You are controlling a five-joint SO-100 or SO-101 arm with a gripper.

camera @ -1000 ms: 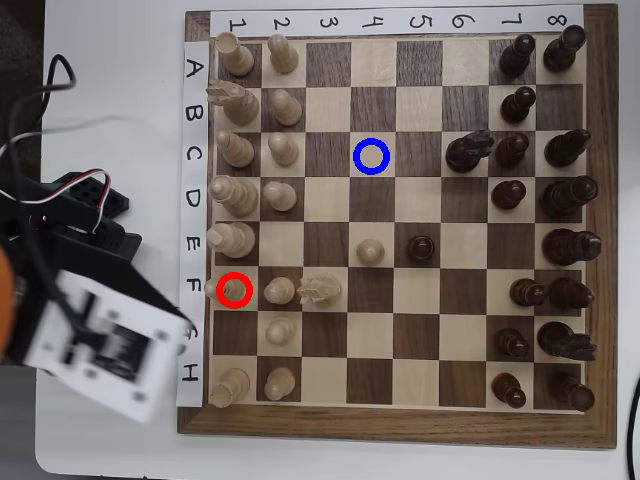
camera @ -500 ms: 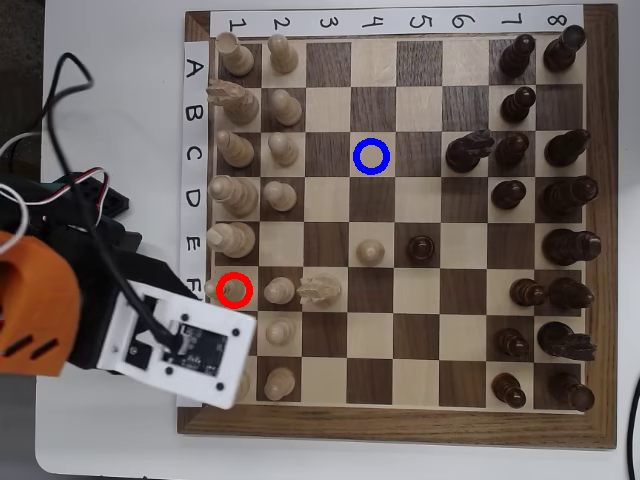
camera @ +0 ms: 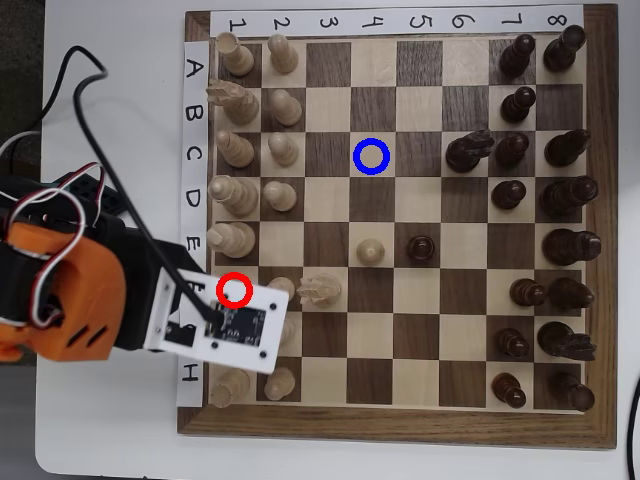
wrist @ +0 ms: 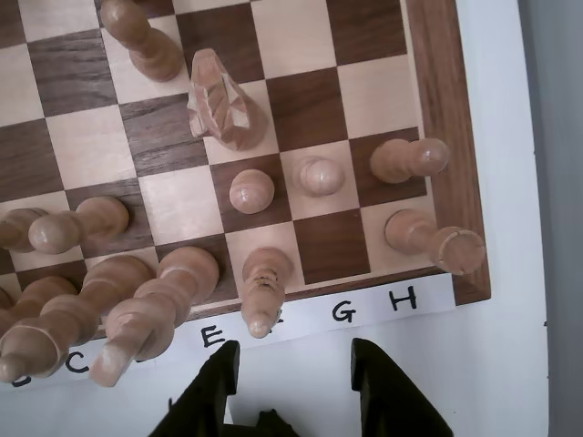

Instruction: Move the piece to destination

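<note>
wrist view shows my gripper (wrist: 293, 360) with its two dark fingers spread apart and nothing between them, hovering over the white label strip (wrist: 364, 309) just off the board's edge. the piece (wrist: 262, 284), a slim pale bishop, stands right ahead of my fingertips on the edge row, leaning toward the letters. from overhead, my arm's white plate (camera: 232, 327) covers most of that spot beside the red ring (camera: 234, 290). the destination (camera: 371, 157), the blue-ringed square, lies well apart, up the board.
</note>
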